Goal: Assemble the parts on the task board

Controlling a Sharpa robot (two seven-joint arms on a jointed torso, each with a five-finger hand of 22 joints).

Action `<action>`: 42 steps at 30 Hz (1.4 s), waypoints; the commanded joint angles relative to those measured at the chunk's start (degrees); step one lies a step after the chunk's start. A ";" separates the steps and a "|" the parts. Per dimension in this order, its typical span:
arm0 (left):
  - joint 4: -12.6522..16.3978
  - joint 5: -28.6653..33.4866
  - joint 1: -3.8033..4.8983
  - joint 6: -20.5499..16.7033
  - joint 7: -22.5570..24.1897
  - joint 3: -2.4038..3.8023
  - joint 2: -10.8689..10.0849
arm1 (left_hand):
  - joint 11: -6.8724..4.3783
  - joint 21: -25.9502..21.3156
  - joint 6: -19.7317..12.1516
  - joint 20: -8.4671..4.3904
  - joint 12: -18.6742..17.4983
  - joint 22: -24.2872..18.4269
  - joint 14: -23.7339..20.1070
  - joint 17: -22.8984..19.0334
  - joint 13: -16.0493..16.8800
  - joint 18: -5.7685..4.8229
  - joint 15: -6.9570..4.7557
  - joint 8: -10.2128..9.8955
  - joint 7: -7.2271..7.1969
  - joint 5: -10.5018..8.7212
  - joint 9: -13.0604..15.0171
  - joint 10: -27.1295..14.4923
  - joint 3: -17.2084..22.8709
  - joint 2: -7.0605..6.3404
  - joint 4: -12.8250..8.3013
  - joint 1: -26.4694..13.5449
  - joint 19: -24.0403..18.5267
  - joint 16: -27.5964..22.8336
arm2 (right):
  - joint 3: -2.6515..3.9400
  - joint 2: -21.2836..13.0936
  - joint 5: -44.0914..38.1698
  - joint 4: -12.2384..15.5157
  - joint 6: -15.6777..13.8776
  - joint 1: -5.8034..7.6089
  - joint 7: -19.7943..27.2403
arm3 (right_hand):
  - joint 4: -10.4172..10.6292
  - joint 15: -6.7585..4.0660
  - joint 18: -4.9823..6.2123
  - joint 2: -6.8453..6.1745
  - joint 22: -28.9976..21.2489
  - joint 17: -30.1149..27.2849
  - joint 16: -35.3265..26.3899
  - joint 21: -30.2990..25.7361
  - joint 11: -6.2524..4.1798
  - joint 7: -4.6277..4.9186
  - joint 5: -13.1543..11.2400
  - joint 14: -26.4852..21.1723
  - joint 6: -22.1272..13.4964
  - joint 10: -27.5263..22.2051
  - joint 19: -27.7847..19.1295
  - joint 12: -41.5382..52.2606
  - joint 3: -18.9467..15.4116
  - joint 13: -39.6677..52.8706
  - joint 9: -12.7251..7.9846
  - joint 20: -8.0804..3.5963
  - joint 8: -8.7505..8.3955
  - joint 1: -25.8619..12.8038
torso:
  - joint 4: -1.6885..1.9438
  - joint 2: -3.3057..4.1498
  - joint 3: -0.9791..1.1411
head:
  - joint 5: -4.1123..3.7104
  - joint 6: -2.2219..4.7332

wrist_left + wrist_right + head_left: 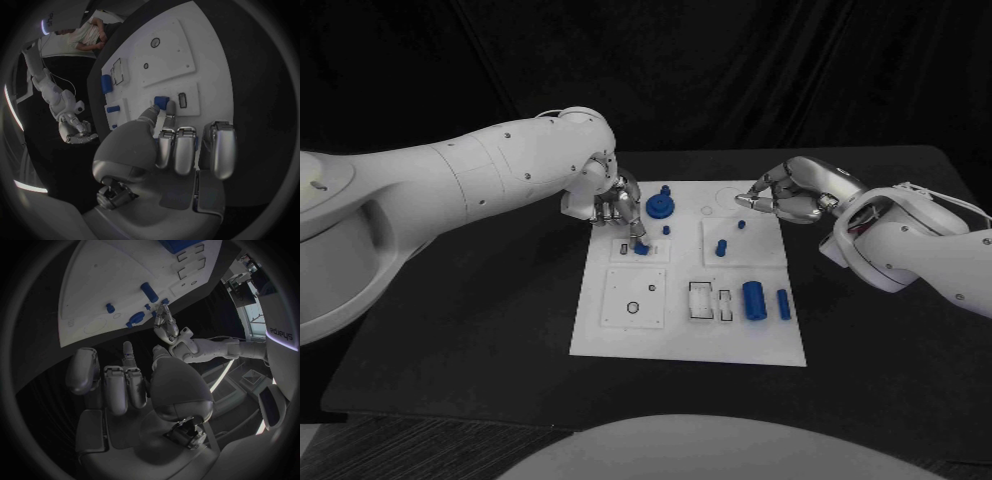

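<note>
Over the far-left part of the task board (689, 330), the left hand (607, 203) hangs from its arm with the fingers pointing down at the board. Its fingertips (636, 238) meet a small blue part (642, 248) that sits at an oblong slotted plate. In the left wrist view the thumb and one finger reach to the same blue part (162, 101) and close on it, while the other fingers (181, 150) lie side by side, curled toward the palm. Whether the part is lifted or seated in its slot cannot be told.

At the far-right edge of the board, the right hand (795, 193) is held above the surface with its fingers curled inward. The right wrist view shows these fingers (119, 385) folded together with nothing between them.

Other blue parts stand on the board:
- a round knob (659, 207) near the left hand;
- a small peg (721, 247) toward the middle;
- a thick cylinder (756, 300) and a thinner bar (783, 305) lying side by side on the near-right area.

Two rectangular outlines (710, 301) beside the cylinder are too small to make out in detail.
</note>
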 commanded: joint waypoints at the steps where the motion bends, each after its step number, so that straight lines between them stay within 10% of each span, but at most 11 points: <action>1: 0.19 0.54 -0.15 -1.15 0.97 0.05 0.00 | -0.60 -1.02 1.30 -0.51 0.14 11.21 6.75 15.23 15.06 -1.08 -0.25 0.83 -0.32 0.78 -0.15 6.46 2.30 -1.41 -0.44 -0.27 0.61 0.76 | 0.05 0.04 -0.09 -0.02 0.49 -0.09 -1.04 | 0.20 0.01 -0.88 0.37 9.38 12.87 0.11 -0.80 0.28 0.05 1.51 5.02 -0.54 6.13 0.09 0.95 -2.55 15.50 -0.07 0.06 -1.01 0.63 | 0.02 0.00 0.00 | -0.03 -0.01; 18: 4.25 0.54 -0.27 -6.48 1.78 0.04 -3.18 | -1.47 -1.13 2.25 -1.30 0.14 11.40 6.75 15.23 15.06 -1.12 -1.09 3.15 -1.19 0.50 3.26 6.46 8.11 -2.23 -2.89 -2.39 0.90 0.76 | 0.04 -0.32 -0.09 0.15 0.33 -0.10 -0.80 | 0.14 0.05 -0.84 0.45 9.33 12.70 -0.01 -1.04 0.32 0.09 1.57 4.96 -0.50 6.13 0.00 0.95 -2.53 15.50 -0.04 0.10 -1.01 1.07 | 0.03 -0.06 0.03 | -0.10 -0.01; 27: 7.94 0.54 -0.27 -13.51 6.17 0.04 -6.23 | -0.97 -1.69 -0.40 -1.17 0.14 11.31 6.75 15.23 15.06 -1.05 -0.82 2.49 -0.50 -2.88 4.12 6.46 9.42 -2.84 -2.27 -4.58 0.74 0.76 | 0.04 -0.68 -0.09 0.39 0.08 -0.11 -0.67 | 0.12 0.06 -0.83 0.47 9.32 12.71 -0.01 -1.10 0.33 0.09 1.60 4.96 -0.49 6.13 -0.02 0.95 -2.52 15.50 -0.03 0.11 -1.01 1.22 | 0.02 -0.05 -0.01 | -0.05 -0.01; 38: 15.04 0.54 -0.26 -20.62 10.86 0.02 -11.62 | -0.42 -1.68 -1.98 -0.57 0.14 11.64 6.75 15.23 15.06 -1.09 -0.25 5.82 0.02 -12.16 7.60 6.46 5.01 -4.13 4.29 -10.56 0.89 0.76 | 0.04 -1.22 -0.20 1.23 -1.83 -0.12 1.10 | 0.02 0.07 -0.87 0.27 9.38 12.86 0.09 -0.94 0.35 0.10 1.62 4.99 -0.45 6.13 0.06 0.95 -2.60 15.50 0.00 0.14 -1.01 1.81 | 0.17 -0.02 0.02 | 0.07 -0.01; 42: 18.20 0.54 -0.27 -23.64 13.21 0.01 -14.52 | -0.75 -1.10 -2.19 -0.80 0.14 11.97 6.75 15.23 15.06 -1.22 -0.52 8.67 -0.46 -12.78 9.89 6.46 2.59 -4.56 6.96 -11.40 1.32 0.76 | 0.04 -1.42 -2.21 2.42 -3.66 -0.12 2.06 | -3.38 -0.05 -1.21 -1.69 9.93 14.19 1.07 0.80 0.25 0.04 1.81 5.37 -0.24 6.13 0.93 0.95 -1.89 15.50 0.13 0.05 -1.07 9.10 | 0.12 0.02 0.00 | 0.23 -0.01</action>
